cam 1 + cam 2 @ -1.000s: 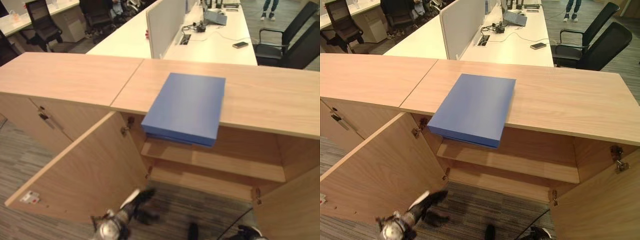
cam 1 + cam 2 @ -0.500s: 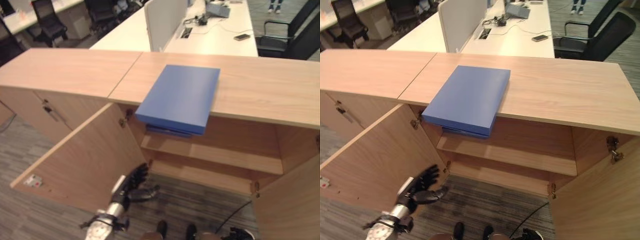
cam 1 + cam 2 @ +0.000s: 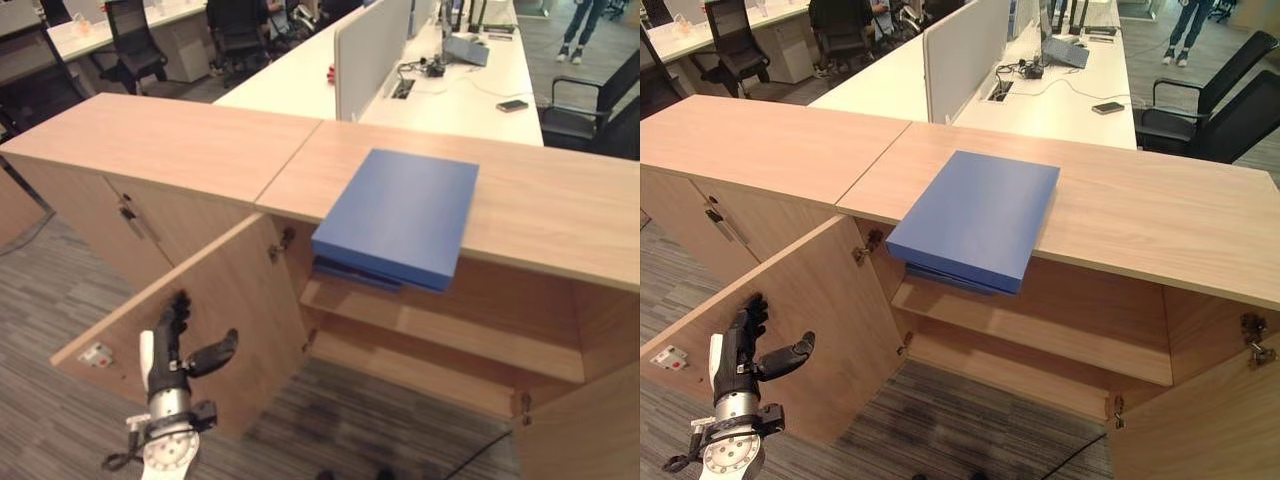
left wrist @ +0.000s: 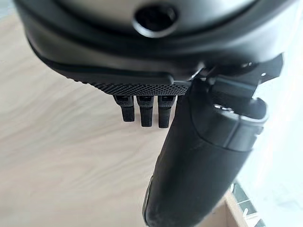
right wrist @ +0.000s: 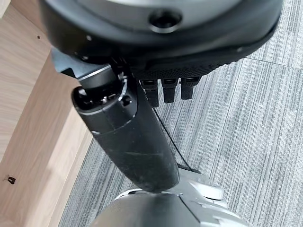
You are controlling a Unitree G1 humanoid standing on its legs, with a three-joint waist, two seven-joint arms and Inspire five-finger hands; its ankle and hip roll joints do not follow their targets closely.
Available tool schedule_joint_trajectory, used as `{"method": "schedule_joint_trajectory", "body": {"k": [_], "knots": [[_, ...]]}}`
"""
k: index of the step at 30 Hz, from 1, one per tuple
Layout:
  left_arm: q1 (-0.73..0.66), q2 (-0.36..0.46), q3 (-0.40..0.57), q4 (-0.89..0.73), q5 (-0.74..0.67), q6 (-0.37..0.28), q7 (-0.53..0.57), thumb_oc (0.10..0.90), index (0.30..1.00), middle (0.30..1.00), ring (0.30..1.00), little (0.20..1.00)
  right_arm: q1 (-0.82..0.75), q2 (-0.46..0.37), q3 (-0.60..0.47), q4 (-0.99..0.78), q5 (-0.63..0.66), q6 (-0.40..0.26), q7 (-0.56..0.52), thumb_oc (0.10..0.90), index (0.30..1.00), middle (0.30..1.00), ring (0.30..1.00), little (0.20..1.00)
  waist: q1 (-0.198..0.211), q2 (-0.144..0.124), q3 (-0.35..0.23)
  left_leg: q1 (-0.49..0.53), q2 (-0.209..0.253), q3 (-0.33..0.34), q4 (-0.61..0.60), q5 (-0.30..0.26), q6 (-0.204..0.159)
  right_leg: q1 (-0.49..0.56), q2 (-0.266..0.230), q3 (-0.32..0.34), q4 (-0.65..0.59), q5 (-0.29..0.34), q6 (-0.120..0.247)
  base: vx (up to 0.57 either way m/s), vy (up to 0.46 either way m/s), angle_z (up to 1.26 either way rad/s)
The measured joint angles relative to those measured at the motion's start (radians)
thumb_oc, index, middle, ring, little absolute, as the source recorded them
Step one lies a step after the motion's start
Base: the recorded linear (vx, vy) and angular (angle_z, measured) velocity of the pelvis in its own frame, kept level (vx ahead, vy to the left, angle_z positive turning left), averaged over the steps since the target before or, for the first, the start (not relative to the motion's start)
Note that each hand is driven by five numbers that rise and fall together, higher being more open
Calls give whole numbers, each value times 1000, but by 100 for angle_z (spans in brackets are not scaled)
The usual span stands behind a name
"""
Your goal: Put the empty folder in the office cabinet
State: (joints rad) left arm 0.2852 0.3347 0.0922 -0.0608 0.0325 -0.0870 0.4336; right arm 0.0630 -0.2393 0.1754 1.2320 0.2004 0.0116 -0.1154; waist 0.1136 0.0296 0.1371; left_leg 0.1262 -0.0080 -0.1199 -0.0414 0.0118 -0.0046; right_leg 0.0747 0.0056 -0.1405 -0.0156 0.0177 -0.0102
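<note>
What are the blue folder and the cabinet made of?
The blue folder looks like plastic or coated card: a smooth, matte, evenly blue cover with stiff, straight edges. The office cabinet looks like wood-grain laminate board: pale streaky grain, a flat dull sheen, and thin, square-cut panels and doors.

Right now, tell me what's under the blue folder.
The blue folder lies on the cabinet top, its near end overhanging the open cabinet. Below that end more blue folders sit on a wooden shelf. The part of the top beneath the folder is covered.
</note>
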Motion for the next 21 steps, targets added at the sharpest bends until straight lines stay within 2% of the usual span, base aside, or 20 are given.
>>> {"method": "schedule_joint_trajectory", "body": {"k": [4,12,16,17,19,21], "knots": [[-26,50,0,-23,151,2,36,800,900,900,900,900,2,6,8,11,0,-4,-3,800,900,900,900,900,0,-10,-20,3,0,4,-9,3,0,34,5,2,-71,39,4,-5,4,-1],[-164,258,-47,-166,379,-13,7,800,900,900,900,900,-35,9,9,62,0,-4,-1,800,900,900,900,900,-4,-11,-40,27,1,19,-36,16,2,37,6,23,-78,49,10,-3,11,-5],[-208,344,-104,-272,451,-75,-53,800,900,900,900,900,-38,9,20,60,-1,-5,2,800,900,900,900,900,-20,-9,-57,34,0,46,-38,14,6,37,6,49,-78,56,11,-2,18,-20],[-209,355,-112,-290,466,-109,-63,800,900,900,900,900,-41,10,20,60,-1,-5,2,800,900,900,900,900,-31,-8,-59,34,-1,50,-38,13,7,38,5,52,-78,58,12,-15,17,-17],[-209,365,-127,-323,467,-123,-86,800,900,900,900,900,-41,10,20,60,-2,-6,4,800,900,900,900,900,-42,-8,-60,36,-2,55,-38,13,8,37,4,56,-78,58,13,9,8,-9],[-209,371,-139,-354,486,-165,-125,800,900,900,900,900,-40,9,20,61,-3,-5,7,800,900,900,900,900,-57,-7,-60,37,-2,59,-38,12,9,37,5,60,-78,59,13,12,12,-6]]}}
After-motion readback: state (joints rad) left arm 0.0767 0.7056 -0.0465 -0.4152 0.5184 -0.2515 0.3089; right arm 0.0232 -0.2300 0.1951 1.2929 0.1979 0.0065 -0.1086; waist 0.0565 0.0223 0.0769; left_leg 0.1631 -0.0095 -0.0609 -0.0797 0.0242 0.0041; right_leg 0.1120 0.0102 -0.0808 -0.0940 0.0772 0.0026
